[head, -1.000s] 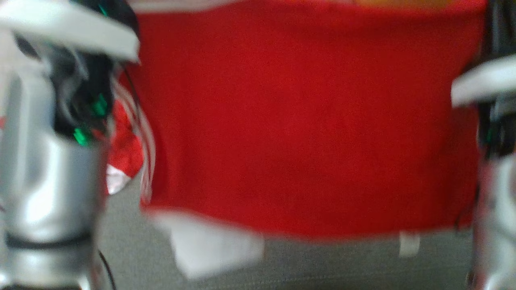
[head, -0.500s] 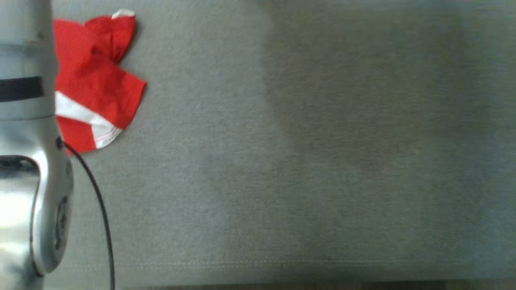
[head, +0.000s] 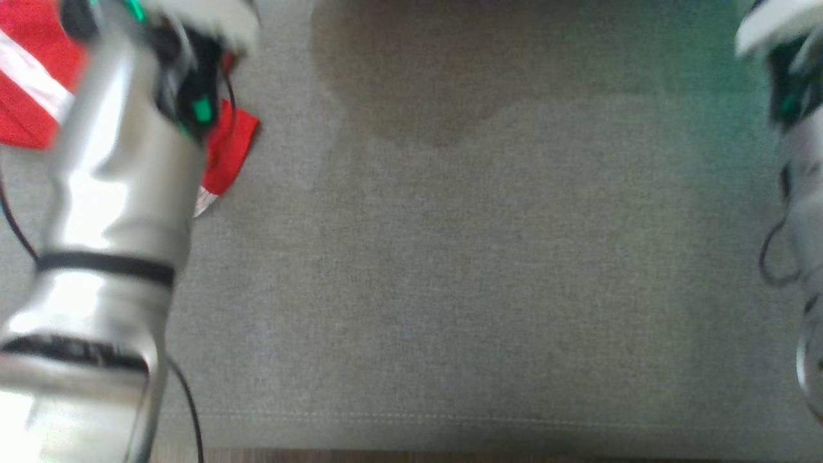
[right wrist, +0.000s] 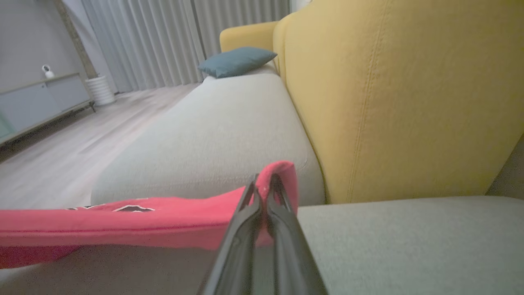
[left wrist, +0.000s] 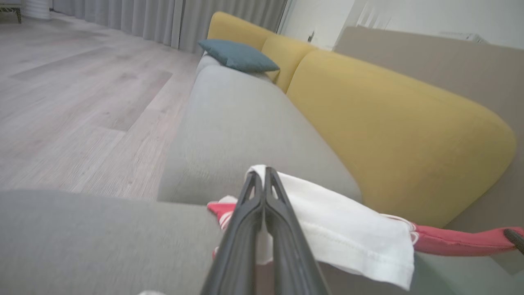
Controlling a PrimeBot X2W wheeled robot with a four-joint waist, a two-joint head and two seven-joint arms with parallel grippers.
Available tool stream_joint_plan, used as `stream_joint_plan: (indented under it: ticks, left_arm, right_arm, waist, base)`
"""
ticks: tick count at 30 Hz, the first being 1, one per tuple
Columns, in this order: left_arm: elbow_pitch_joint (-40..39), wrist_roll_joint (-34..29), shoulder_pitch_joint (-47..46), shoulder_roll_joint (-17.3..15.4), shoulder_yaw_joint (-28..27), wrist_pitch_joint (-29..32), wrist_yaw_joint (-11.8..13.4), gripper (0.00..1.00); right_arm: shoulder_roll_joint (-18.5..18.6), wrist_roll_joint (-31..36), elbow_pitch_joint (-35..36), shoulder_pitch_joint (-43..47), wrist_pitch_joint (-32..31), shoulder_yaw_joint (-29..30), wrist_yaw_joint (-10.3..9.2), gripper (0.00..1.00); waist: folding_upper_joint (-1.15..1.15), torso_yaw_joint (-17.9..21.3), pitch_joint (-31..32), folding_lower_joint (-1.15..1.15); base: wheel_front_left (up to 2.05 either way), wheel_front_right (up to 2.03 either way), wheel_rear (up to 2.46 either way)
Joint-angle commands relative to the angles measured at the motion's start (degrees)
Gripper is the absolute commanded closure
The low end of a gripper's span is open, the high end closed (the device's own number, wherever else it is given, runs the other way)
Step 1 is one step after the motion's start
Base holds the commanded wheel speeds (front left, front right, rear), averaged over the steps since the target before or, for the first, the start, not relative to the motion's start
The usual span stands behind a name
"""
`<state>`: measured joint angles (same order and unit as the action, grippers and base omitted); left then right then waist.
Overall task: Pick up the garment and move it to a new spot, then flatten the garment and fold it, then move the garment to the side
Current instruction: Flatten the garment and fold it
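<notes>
A: While it is held up like this, how will the garment (right wrist: 123, 223) handle?

B: Soft and light, I'd judge. It's thin red cloth with a white hemmed part, limp and sagging wherever nothing supports it. Edges and corners are the places to take it, well apart, so that it spreads.

A: And the grip now?

B: The left gripper (left wrist: 264, 176) is pressed together on the white-and-red edge. The right gripper (right wrist: 264, 184) pinches a red fold at its tips.

A: Where is it, and which way does it run?

B: It's over the grey seat cushion (head: 450, 257), near the yellow backrest (left wrist: 389, 123). Its long axis runs left to right between the two grippers, roughly across the line of the backrest. The head view is blurred, so I can't say how much hangs at the left.
</notes>
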<state>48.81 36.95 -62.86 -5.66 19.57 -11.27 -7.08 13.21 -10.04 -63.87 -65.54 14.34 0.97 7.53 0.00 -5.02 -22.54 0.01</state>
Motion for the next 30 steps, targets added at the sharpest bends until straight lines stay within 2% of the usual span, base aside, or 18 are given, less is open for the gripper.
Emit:
stream_joint_plan:
  ticks: [1,3,6,15,22,30]
  left_arm:
    - [-1.58,-0.18,-0.91,-3.00,-0.61,-0.61,-0.17,1.00]
    - [-1.05,-0.16,2.74,-3.65,1.55,-0.36,-0.31,1.00]
    - [-2.32,4.65,8.46,-3.98,3.33,2.19,-0.37,1.00]
    - [-11.79,12.29,22.31,-11.11,11.32,7.53,-0.39,1.00]
    - [-19.53,15.41,29.18,-15.65,16.07,10.27,-0.40,1.00]
    - [-28.20,19.09,35.20,-20.70,20.12,15.12,-0.40,1.00]
  right_arm:
    - [-0.03,-0.61,1.50,-0.64,0.42,-1.53,-0.04,1.00]
    - [0.88,-1.94,0.63,2.17,-0.07,-5.01,-0.04,1.00]
    - [2.66,-4.16,0.58,6.63,-0.82,-10.70,-0.04,1.00]
    - [10.69,-14.88,7.71,19.22,-5.45,-29.25,-0.04,1.00]
    - [17.16,-21.99,12.02,24.05,-9.86,-37.44,-0.04,1.00]
    - [20.31,-27.94,13.82,27.99,-15.00,-42.97,-0.04,1.00]
  waist:
    - [0.00,-0.01,1.04,-0.01]
    - [0.00,-0.08,2.29,-0.01]
    - [0.00,0.00,4.47,-0.01]
    - [0.00,-0.19,9.99,-0.01]
    - [0.00,-0.03,12.71,-0.01]
    - [0.00,0.45,16.93,-0.01]
  base:
    - [0.00,0.00,0.00]
    - [0.00,0.00,0.00]
    - [0.00,0.00,0.00]
    - [0.00,0.00,0.00]
    - [0.00,0.00,0.00]
    - [0.00,0.00,0.00]
